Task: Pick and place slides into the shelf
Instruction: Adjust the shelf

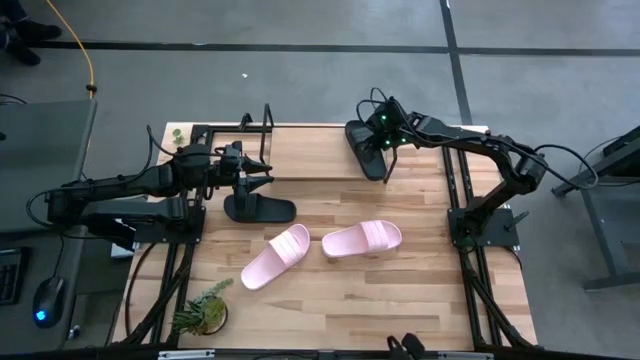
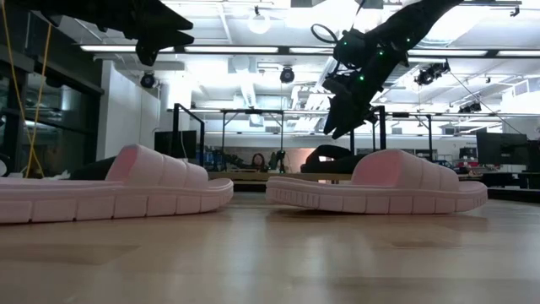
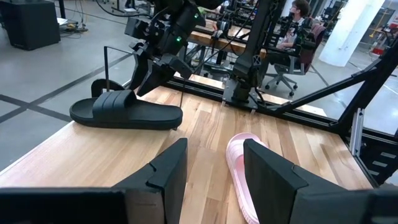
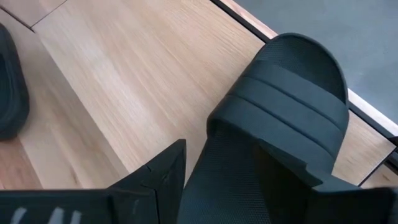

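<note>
A black slide [image 4: 273,124] is seen directly under the right gripper [image 4: 217,168], its long axis running forward from the parted, empty fingers, on the shelf [image 1: 310,150] board. The left gripper [image 1: 262,180] hangs open above the other black slide [image 1: 260,209].

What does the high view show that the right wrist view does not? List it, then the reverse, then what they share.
High view only: two pink slides on the table, a second black slide near the open left claw, and a small plant.
Right wrist view only: the ribbed strap and textured footbed, seen close up.
Both: the black slide at the right claw, lying on the shelf board.
</note>
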`<move>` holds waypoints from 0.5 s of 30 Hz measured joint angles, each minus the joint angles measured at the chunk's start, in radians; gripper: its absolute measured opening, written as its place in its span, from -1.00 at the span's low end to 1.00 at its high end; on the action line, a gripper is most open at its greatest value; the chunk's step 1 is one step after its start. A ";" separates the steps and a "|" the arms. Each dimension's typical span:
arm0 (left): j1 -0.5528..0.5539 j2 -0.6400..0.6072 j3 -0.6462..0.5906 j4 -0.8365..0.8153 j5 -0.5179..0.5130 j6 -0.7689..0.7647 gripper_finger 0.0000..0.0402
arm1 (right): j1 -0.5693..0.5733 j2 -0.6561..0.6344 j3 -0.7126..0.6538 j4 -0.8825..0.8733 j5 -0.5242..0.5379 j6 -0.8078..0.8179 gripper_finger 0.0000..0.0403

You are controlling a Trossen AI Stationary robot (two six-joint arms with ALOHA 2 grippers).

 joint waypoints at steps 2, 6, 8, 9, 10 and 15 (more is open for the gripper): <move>0.000 0.000 0.000 0.000 0.000 0.000 -0.29 | 0.000 0.000 0.000 -0.002 0.002 0.000 -0.12; 0.000 0.000 0.000 0.000 0.000 0.000 -0.29 | 0.000 0.001 0.000 -0.004 0.008 0.001 -0.12; 0.000 0.000 0.000 -0.001 0.000 0.000 -0.29 | 0.000 0.001 -0.001 -0.008 0.021 0.001 -0.12; 0.000 0.000 0.000 -0.001 0.000 0.000 -0.29 | 0.000 0.001 -0.011 0.006 0.031 0.000 -0.12; 0.000 0.000 0.000 -0.001 0.000 0.000 -0.29 | -0.002 0.000 -0.021 0.023 0.035 -0.002 -0.12; 0.000 0.000 0.000 -0.003 0.000 0.000 -0.29 | -0.009 -0.007 -0.065 0.093 0.035 -0.007 -0.12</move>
